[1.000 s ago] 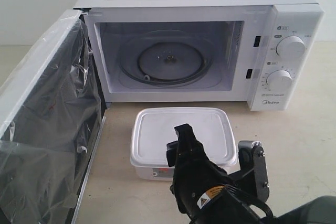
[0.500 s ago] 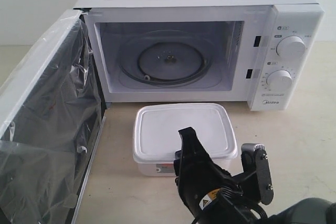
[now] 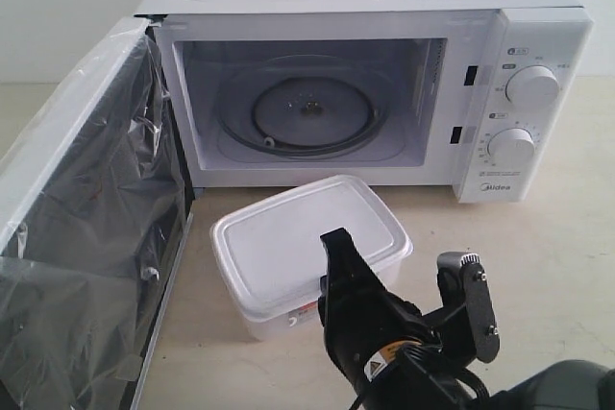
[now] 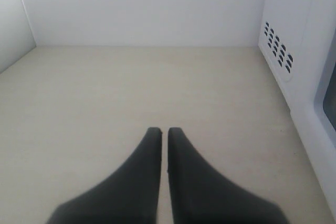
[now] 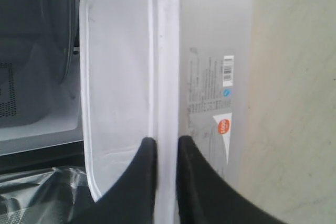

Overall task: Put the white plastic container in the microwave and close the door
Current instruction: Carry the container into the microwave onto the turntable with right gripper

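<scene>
The white plastic container (image 3: 307,242) is tilted and turned in front of the microwave (image 3: 365,74), its near edge held up off the table. My right gripper (image 3: 327,280) is shut on the container's lid rim (image 5: 167,103), one finger on the lid and one on the labelled side wall. The door (image 3: 86,228) stands wide open on the left, covered in loose clear film. The glass turntable (image 3: 309,112) is bare. My left gripper (image 4: 163,129) is shut on nothing above a bare tabletop, beside the microwave's vented side wall (image 4: 294,35); it does not show in the exterior view.
Two round knobs (image 3: 531,86) sit on the microwave's right panel. The open door (image 5: 31,192) edge lies close to the left of the container. Beige tabletop (image 3: 557,256) stretches to the right of the container.
My right gripper has closed from open onto the container's near rim. The container has turned counter-clockwise and tipped up, shifting slightly left toward the door.
</scene>
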Available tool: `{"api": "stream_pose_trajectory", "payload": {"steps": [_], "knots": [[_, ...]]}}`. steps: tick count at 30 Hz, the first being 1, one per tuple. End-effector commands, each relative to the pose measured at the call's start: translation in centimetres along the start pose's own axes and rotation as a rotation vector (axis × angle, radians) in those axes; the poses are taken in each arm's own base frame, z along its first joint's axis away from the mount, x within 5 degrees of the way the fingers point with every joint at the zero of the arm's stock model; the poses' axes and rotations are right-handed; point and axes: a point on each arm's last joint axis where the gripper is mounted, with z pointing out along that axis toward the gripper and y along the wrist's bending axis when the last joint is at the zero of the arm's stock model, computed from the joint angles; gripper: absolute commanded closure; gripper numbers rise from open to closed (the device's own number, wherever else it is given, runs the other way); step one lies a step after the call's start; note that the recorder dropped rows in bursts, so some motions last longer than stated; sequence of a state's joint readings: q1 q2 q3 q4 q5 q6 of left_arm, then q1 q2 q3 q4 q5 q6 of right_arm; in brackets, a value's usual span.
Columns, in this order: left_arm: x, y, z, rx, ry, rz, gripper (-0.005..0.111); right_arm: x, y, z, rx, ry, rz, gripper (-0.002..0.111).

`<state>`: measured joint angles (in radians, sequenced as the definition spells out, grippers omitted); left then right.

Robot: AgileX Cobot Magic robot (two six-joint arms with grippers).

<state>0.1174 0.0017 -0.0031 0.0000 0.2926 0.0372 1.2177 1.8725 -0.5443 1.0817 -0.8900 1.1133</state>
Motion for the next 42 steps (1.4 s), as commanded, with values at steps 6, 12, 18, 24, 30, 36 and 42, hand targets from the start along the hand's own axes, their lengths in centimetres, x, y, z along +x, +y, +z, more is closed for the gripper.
{"api": "stream_pose_trajectory", "payload": {"steps": [6,12,18,24,30,36,42], "knots": [[0.1,0.0,0.0,0.002,-0.003,-0.017,0.102,-0.6,1.8,-0.9,-0.049,-0.023,-0.018,0.108],[0.1,0.0,0.0,0.002,-0.003,-0.017,0.102,-0.8,2.6,-1.2,-0.095,-0.041,-0.016,0.108],[0.1,0.0,0.0,0.002,-0.003,-0.017,0.102,-0.9,2.9,-1.2,-0.123,-0.055,-0.014,0.108],[0.1,0.0,0.0,0.002,-0.003,-0.017,0.102,-1.0,3.5,-1.3,-0.177,-0.072,-0.006,0.108],[0.1,0.0,0.0,0.002,-0.003,-0.017,0.102,-0.6,4.8,-0.7,-0.210,-0.064,-0.001,0.108],[0.1,0.0,0.0,0.002,-0.003,-0.017,0.102,-1.3,5.9,0.1,-0.220,-0.094,0.036,0.108],[0.1,0.0,0.0,0.002,-0.003,-0.017,0.102,-2.4,6.5,1.2,-0.222,-0.114,0.062,0.108]]}}
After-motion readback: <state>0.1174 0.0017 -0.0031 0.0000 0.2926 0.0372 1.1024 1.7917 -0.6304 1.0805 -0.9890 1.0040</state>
